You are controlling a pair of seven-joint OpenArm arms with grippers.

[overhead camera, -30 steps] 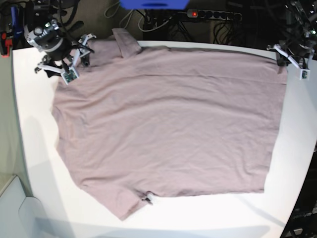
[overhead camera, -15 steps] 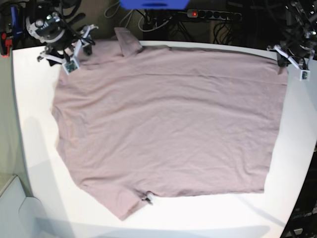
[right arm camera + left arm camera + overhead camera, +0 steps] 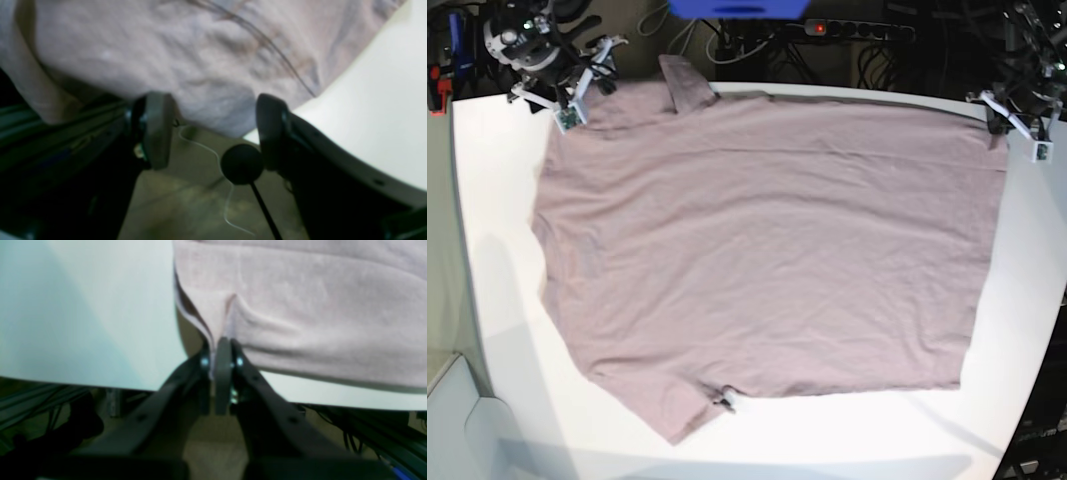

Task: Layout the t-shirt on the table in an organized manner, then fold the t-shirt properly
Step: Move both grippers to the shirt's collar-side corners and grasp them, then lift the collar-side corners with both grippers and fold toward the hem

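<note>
The mauve-pink t-shirt (image 3: 767, 240) lies spread flat on the white table (image 3: 497, 200), with one sleeve (image 3: 685, 85) at the far edge and the other (image 3: 677, 410) at the near edge. At the far right corner of the cloth my left gripper (image 3: 1009, 125) is shut. The left wrist view shows that gripper (image 3: 222, 350) pinching a fold of the t-shirt (image 3: 317, 313) by the table's edge. My right gripper (image 3: 585, 85) stands open at the far left corner. In the right wrist view its fingers (image 3: 156, 130) flank part of the t-shirt (image 3: 186, 56), which hangs over the edge.
A power strip (image 3: 857, 30) with a red light, cables and a blue object (image 3: 737, 8) lie behind the table. A pale bin (image 3: 457, 420) stands at the near left. Below the right gripper a black knob (image 3: 242, 163) and a white cable show on the floor.
My right gripper has moved away from the shirt's left shoulder toward the far left corner of the table, staying open. The left gripper and the shirt have not moved.
</note>
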